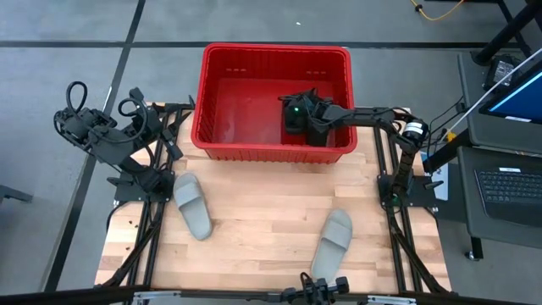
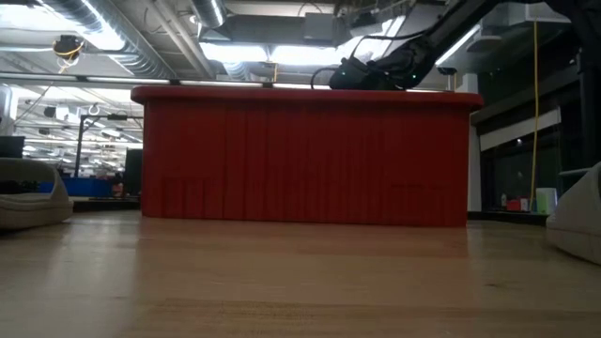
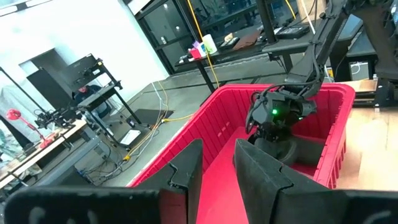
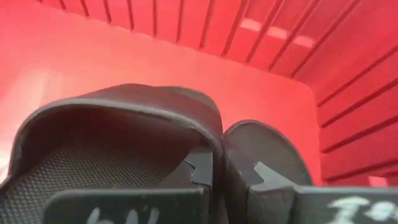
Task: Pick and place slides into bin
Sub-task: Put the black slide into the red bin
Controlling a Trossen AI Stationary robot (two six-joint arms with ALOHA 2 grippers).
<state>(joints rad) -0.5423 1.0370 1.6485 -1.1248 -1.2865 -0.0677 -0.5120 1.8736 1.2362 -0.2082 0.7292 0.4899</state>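
1. Our right gripper (image 4: 222, 171) pinches a black slide (image 4: 118, 137) low inside the bin (image 1: 201, 93), beside another black slide (image 4: 267, 149).
2. We should release only once it rests flat.
3. Two grey slides (image 1: 193, 205) wait on the table (image 1: 254, 220); our left gripper (image 3: 214, 177) is parked, spread.

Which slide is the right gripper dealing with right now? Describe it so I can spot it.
Find the red bin at the table's far edge. Inside, toward its right end, the right gripper is shut on a black slide. The two grey slides lie outside on the wood.
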